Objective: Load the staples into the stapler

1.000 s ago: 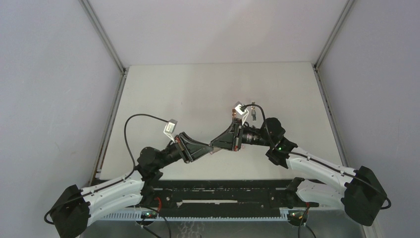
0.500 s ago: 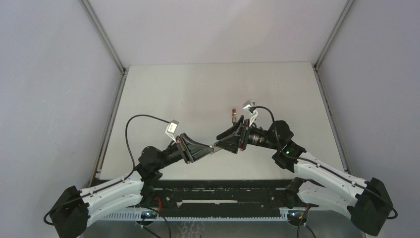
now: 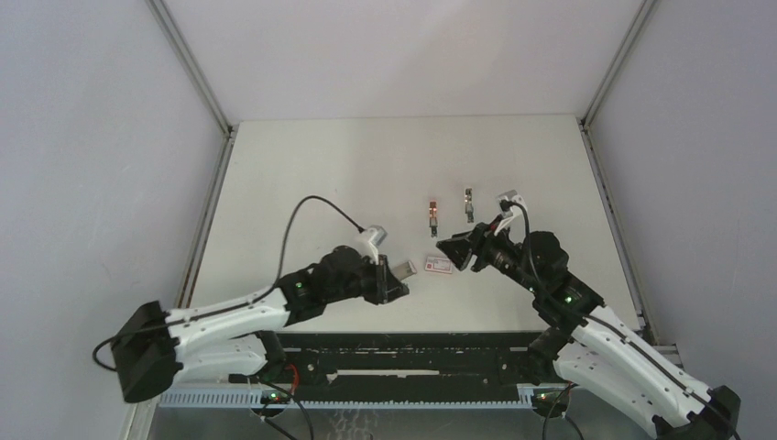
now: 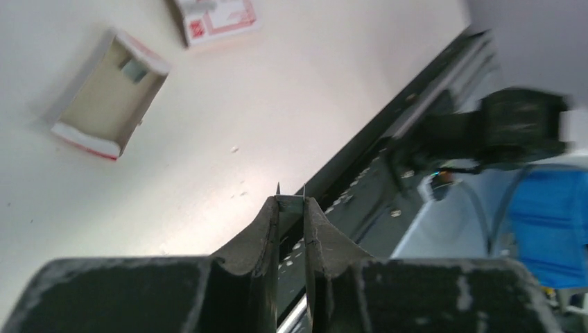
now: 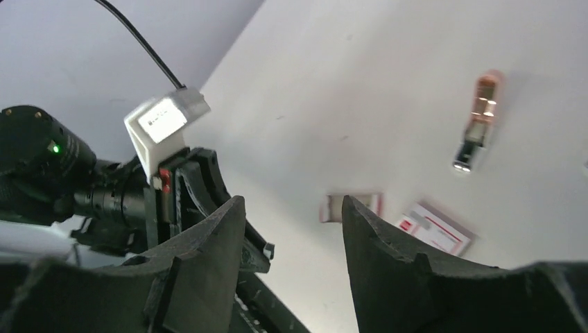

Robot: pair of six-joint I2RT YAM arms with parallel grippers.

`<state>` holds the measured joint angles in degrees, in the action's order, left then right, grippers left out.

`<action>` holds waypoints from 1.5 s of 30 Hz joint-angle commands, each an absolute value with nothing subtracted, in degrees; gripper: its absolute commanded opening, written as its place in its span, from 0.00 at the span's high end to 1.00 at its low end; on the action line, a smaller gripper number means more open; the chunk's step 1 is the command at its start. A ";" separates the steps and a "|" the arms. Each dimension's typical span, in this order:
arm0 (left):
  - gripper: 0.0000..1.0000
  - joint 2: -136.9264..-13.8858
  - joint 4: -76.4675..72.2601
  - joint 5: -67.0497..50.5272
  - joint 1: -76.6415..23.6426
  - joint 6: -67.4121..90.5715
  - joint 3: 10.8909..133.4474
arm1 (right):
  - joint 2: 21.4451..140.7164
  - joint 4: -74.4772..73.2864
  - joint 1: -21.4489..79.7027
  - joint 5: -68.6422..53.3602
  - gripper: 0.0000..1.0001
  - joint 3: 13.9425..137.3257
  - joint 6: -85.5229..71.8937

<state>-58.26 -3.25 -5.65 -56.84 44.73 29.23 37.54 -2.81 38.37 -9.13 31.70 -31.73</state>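
silvery staples (image 4: 290, 198) pinched in left gripper (image 4: 291, 207) tips; right gripper (image 5: 291, 206) agape, empty.

Smooth, matt off-white table (image 3: 321, 174). On it lie a small cardboard tray (image 4: 104, 97), dull beige inside, and a printed paper box sleeve (image 4: 216, 15) with a faint sheen. The stapler (image 5: 478, 118) is clear orange plastic and bright metal. Thin shiny metal staples (image 4: 290, 199) sit between the grainy matt black plastic fingers (image 4: 256, 239) of the left gripper (image 4: 291, 208).

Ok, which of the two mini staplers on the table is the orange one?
The left stapler in the top view: translucent orange, lying just beyond the pink carton sleeve. The right stapler beside it is dark grey.
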 commanded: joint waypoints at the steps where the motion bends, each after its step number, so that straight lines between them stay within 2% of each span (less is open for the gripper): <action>1: 0.93 -68.97 5.61 -1.02 -60.00 41.25 37.37 | 33.48 -10.71 38.49 -0.40 0.47 30.21 -27.26; 14: 0.94 -92.46 22.90 4.73 -64.78 39.47 57.01 | 27.13 -11.77 38.54 0.22 0.48 25.85 -25.31; 25: 0.89 -101.78 30.07 8.34 -66.88 38.76 65.12 | 26.72 -11.19 38.33 -1.54 0.48 24.88 -24.24; 29: 0.81 -103.30 31.80 9.31 -66.88 36.72 66.31 | 26.40 -10.90 38.32 -1.49 0.48 24.34 -24.65; 37: 0.55 -103.29 30.22 7.72 -66.94 35.45 65.66 | 25.68 -11.15 38.28 -1.14 0.48 24.02 -25.21; 45: 0.53 -100.91 22.83 2.14 -66.93 37.36 60.95 | 25.79 -11.42 38.23 -0.58 0.48 24.05 -26.00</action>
